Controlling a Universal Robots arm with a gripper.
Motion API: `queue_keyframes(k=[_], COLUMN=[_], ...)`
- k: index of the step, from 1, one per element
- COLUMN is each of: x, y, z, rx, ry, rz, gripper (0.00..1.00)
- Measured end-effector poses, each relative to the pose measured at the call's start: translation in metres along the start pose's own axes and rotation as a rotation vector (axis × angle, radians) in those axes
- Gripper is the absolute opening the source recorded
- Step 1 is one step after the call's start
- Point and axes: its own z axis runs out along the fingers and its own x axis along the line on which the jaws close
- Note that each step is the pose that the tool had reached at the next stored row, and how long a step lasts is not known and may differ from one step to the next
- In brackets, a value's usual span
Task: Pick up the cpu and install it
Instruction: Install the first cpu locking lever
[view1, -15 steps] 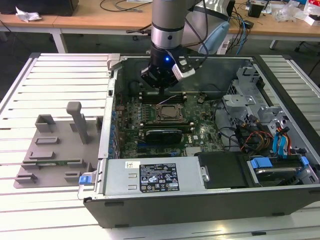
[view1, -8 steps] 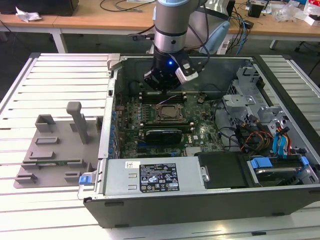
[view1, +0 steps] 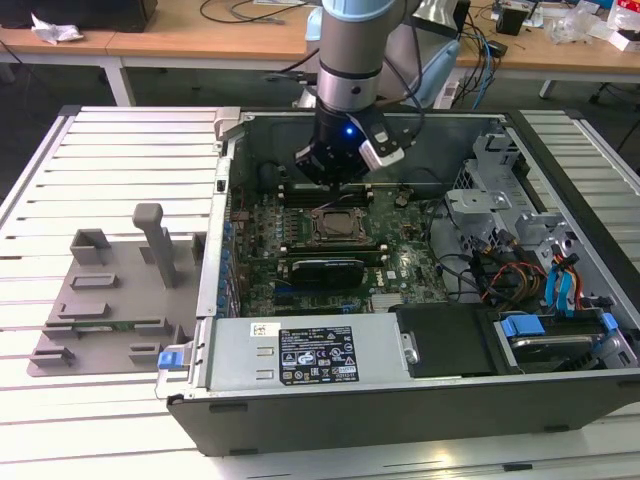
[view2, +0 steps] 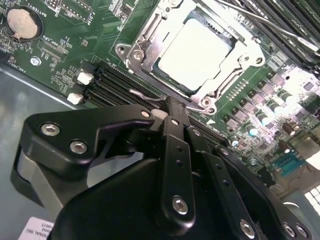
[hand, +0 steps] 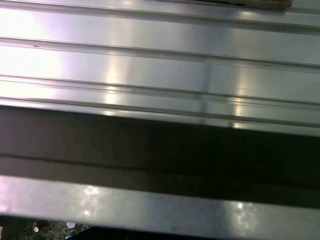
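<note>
The cpu (view2: 197, 52) lies flat in the motherboard socket (view2: 145, 47), its pale silver top facing up inside the metal frame. In the exterior view the cpu (view1: 333, 228) sits mid-board inside the open computer case. My gripper (view2: 167, 107) hangs just above the board beside the socket, next to the black memory slots (view2: 112, 82). It is shut, with nothing between the black fingers (view2: 176, 135). From the exterior view the gripper (view1: 338, 178) is just behind the socket, apart from the cpu.
A grey plastic fixture (view1: 110, 300) stands on the slatted table (view1: 120, 170) at the exterior view's left. The case wall (view1: 215, 250), power supply (view1: 310, 355) and drive cage (view1: 490, 210) ring the board. A coin battery (view2: 22, 22) sits near the slots. Slats (hand: 160, 65) show in the first wrist view.
</note>
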Motion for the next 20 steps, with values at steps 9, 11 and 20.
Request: queue_keyframes(k=[9, 11, 20], x=[-0.0115, -0.0160, -0.0264], y=[-0.0013, -0.0018, -0.0057], z=[0.0104, 0.0125, 0.0149], rx=[-0.0001, 0.0000, -0.0009], ry=[0.0002, 0.0003, 0.0002], rz=[0.000, 0.000, 0.000], gripper=[0.11, 0.11, 0.11])
